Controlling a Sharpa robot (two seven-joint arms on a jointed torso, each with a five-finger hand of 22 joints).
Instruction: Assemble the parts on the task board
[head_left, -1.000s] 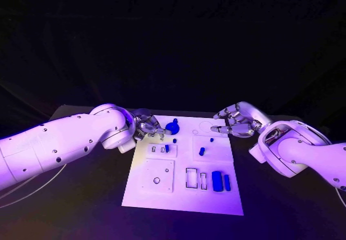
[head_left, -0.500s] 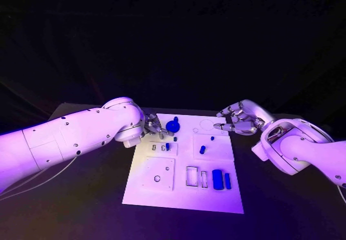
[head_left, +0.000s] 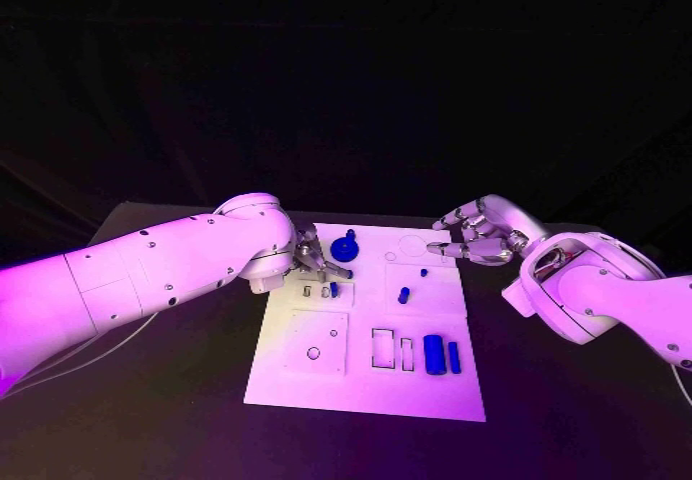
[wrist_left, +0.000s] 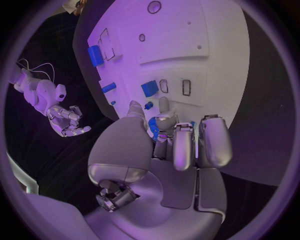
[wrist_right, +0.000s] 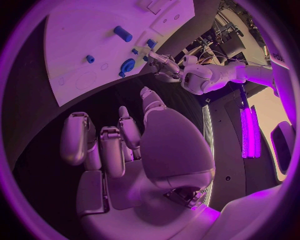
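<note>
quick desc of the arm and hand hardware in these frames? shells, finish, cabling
Both arms have smooth, rounded white shells dotted with small dark fastener holes. A thin pale cable loops beside the left arm. The left hand and right hand are silver metal, with segmented fingers ending in rounded pads and broad, smooth palm plates.

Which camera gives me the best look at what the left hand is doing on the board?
The left wrist view: the left hand fills its middle, fingertips close to a small blue part on the task board. In the head view the hand is largely hidden behind its arm. The right wrist view shows it small and far off.
</note>
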